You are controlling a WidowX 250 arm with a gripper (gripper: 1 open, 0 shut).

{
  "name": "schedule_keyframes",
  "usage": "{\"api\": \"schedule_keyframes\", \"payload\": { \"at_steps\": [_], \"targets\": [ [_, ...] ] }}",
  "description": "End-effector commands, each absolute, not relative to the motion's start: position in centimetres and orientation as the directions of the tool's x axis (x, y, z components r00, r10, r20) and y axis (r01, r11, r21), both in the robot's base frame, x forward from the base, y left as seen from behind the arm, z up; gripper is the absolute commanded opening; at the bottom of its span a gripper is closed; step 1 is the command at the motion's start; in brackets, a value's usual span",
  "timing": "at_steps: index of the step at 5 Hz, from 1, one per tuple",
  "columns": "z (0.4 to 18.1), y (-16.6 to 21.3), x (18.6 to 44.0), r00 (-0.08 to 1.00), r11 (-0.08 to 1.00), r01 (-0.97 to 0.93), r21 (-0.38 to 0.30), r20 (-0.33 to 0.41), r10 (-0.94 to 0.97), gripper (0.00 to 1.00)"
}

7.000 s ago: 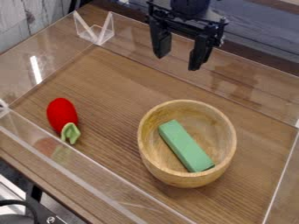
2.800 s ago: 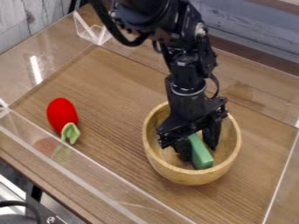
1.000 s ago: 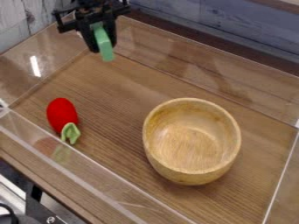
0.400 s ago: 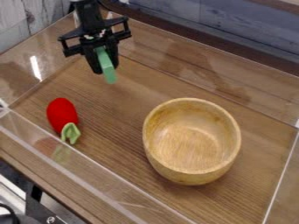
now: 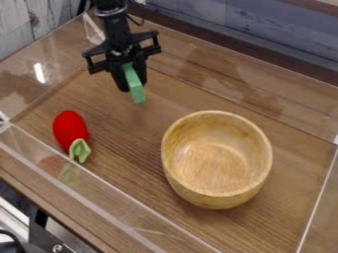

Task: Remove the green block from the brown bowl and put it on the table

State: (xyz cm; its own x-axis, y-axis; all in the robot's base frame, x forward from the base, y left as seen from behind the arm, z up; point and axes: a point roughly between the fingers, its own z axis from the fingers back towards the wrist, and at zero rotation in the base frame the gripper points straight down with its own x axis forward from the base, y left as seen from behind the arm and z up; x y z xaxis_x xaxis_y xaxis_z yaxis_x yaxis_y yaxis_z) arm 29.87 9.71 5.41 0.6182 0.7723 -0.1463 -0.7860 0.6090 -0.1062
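The hand [image 5: 128,71] is gripping the green block [image 5: 133,83] upright above the worktop [image 5: 199,94], upper left of the brown bowl [image 5: 216,158].

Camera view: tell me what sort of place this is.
Probably a robot test bench, not a home. A wood-grain table is fenced by clear acrylic walls; a black gripper holds a green block over it, with a wooden bowl and a red strawberry toy laid out.

We take this for a lab test bench, a wood-grain table [image 5: 132,138] fenced by clear acrylic walls [image 5: 46,64], a robot arm [image 5: 114,20] working inside the pen, toy-like props, a red strawberry toy [image 5: 69,129], a wooden bowl [image 5: 216,158]
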Motion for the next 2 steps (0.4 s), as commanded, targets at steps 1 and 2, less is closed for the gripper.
{"api": "schedule_keyframes", "payload": {
  "at_steps": [1, 2],
  "targets": [
    [5.84, 9.65, 30.61, 0.639, 0.63, -0.769, -0.11, -0.086, 0.765, 0.0],
    [5.64, 9.16, 30.89, 0.653, 0.646, -0.757, -0.095, -0.076, 0.754, 0.0]
  ]
}}
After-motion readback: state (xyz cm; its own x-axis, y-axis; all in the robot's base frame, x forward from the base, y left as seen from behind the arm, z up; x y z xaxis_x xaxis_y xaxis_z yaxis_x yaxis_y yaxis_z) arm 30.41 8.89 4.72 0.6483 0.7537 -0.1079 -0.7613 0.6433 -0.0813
